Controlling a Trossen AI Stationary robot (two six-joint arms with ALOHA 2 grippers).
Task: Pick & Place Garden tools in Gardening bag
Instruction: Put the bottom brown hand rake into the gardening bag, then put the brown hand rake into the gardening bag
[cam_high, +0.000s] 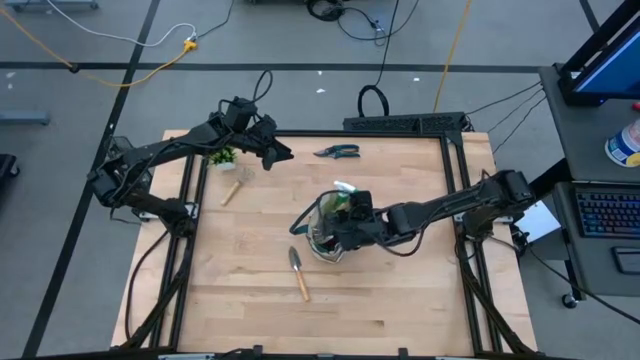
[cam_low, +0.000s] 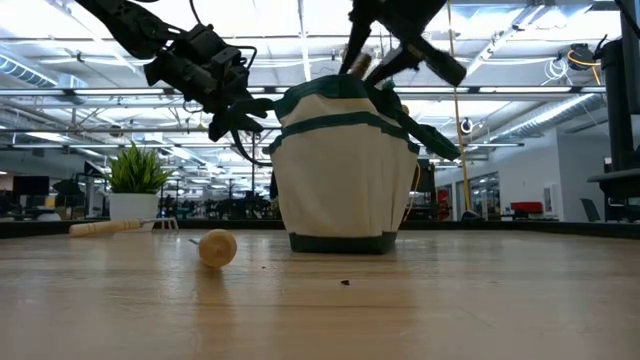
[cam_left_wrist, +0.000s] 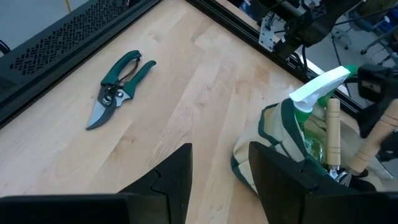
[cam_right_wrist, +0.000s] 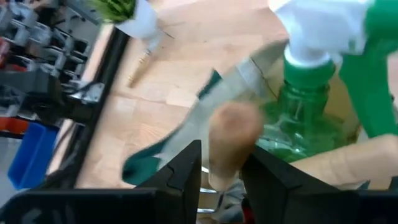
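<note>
Rounded wooden handle (cam_right_wrist: 231, 140) sits between the right pincer's (cam_right_wrist: 221, 171) parted fingers above the canvas bag (cam_high: 330, 225).

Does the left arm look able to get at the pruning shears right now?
Probably yes: the left end effector hangs empty, fingers apart, above bare table, and the pruning shears lie flat ahead with nothing between.
</note>
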